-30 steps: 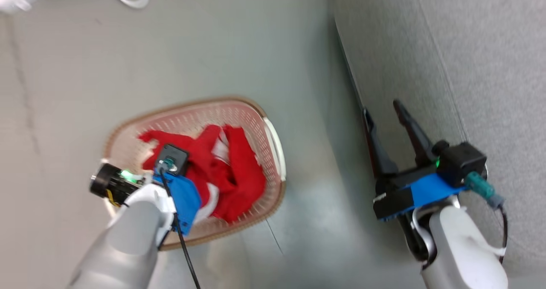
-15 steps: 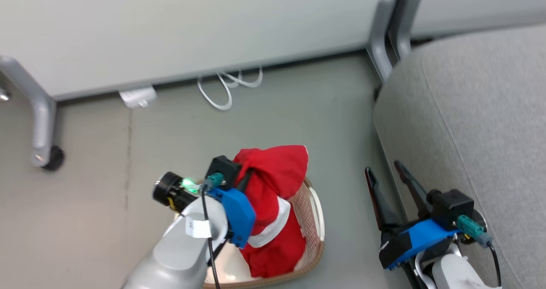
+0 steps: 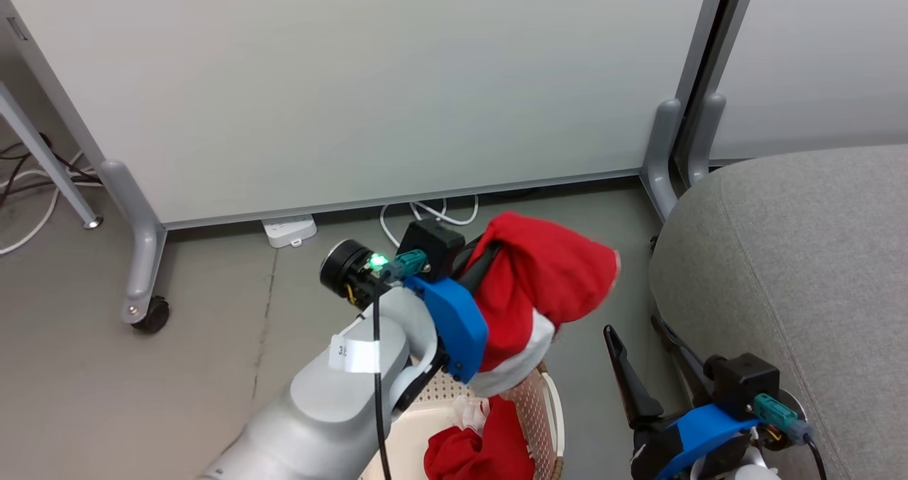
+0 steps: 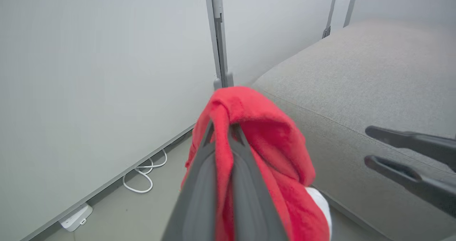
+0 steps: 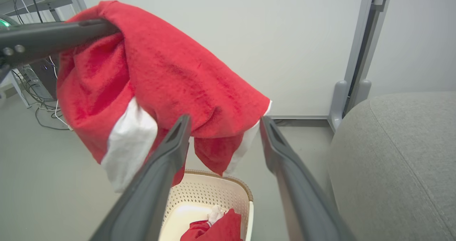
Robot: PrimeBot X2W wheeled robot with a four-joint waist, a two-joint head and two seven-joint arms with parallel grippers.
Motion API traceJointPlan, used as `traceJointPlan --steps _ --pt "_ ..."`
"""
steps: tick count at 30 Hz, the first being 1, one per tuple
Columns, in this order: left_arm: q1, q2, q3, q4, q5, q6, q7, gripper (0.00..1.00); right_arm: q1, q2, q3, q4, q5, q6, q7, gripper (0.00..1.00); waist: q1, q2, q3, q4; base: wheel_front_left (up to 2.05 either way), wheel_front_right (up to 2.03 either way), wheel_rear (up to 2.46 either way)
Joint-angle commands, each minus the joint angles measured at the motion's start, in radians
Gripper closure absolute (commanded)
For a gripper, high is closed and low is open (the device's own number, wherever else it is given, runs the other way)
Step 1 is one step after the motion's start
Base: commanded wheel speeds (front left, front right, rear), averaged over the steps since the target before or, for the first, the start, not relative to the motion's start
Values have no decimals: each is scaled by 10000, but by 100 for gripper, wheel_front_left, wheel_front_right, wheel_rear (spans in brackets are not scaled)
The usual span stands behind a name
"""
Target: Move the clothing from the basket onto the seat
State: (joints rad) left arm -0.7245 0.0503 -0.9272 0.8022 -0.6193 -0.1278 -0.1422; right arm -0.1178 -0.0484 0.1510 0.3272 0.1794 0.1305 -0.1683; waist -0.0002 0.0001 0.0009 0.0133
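The left fingers (image 4: 199, 177) are closed on a fold of the bright red soft fabric garment with white trim (image 5: 178, 66). The cloth is pinched between them and drapes over and below their tips, clear of the cream-white perforated plastic basket with a brown rim (image 5: 203, 189) beneath. The right fingers (image 5: 156, 184) are spread apart and hold nothing, just beside the hanging cloth. To do the transfer well, carry the load sideways until all hanging trim is above the large grey fabric-upholstered seat (image 5: 392, 155) beyond the right fingers. Keep the hem above the cushion edge, then release. The fabric is limp and bunched, so it will likely sag and swing. A second red garment (image 5: 217, 230) lies in the basket, below both pairs of fingers.
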Motion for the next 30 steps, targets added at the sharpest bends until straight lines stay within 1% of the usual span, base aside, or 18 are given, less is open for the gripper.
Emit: traceJointPlan --steps 1,8,18,24,30 --pt "-233 5 -151 -158 -166 77 28 100 174 -36 -3 -86 57 4 64 0 2 -1 -103 44 0 0 0" --pt "-714 2 -835 -638 -827 306 166 100 327 -36 141 -261 60 4 236 0 2 -1 -301 5 0 0 0" --pt "-862 0 -1651 -562 -1493 564 4 100 360 -34 304 -414 9 4 356 0 2 -1 -344 -45 0 0 0" --pt "-1038 0 -2043 -724 -1925 685 -69 100 -306 -36 755 -395 -281 4 621 0 2 -1 -283 -27 0 0 0" --pt "-1226 2 -2430 -903 -2324 772 -146 100 -1245 -36 817 230 -687 4 1017 0 2 -1 -248 9 0 0 0"
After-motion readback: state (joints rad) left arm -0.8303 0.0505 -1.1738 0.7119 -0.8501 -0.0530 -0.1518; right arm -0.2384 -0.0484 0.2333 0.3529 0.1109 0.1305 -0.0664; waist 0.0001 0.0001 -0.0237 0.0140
